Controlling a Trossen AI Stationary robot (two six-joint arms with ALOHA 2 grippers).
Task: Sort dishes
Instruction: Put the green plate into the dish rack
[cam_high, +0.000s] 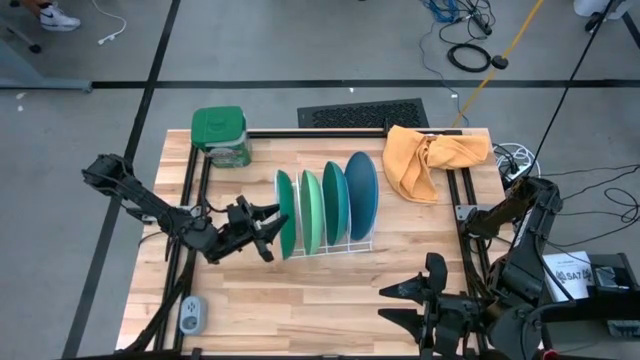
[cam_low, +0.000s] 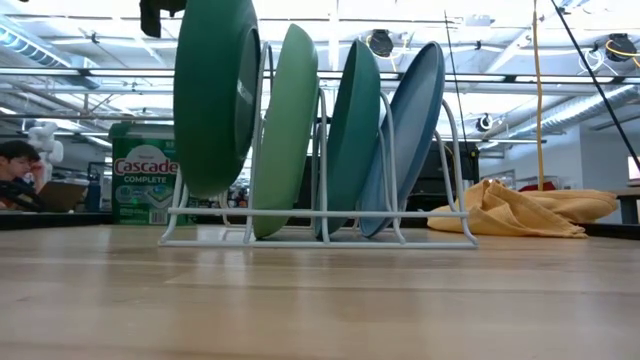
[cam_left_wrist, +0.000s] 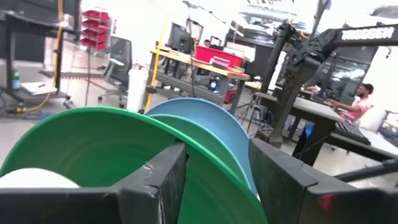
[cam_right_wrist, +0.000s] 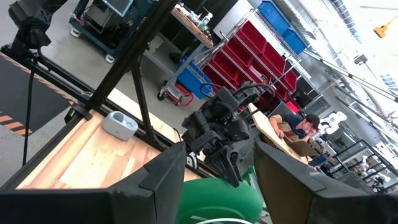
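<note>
Left end effector (cam_high: 268, 232) closing on the rim of the large round dark green plate (cam_high: 287, 213) at the rack's left end.

Standing on edge in the white wire dish rack (cam_high: 345, 245) on the wooden desk (cam_high: 330, 285): dark green plate, then large round light green plate (cam_high: 311, 210), large round teal plate (cam_high: 335, 203) and large round blue plate (cam_high: 362, 190), in that order from left to right across the high view. Not yet gripping the dark green plate's near edge, left fingers (cam_left_wrist: 155, 180) still part open with the rim between them. Sitting slightly higher than its neighbours in the low view, its bottom edge near the rack's base wire. Resting apart at the desk's right front corner, right end effector (cam_high: 415, 300), fingers parted and holding nothing.
</note>
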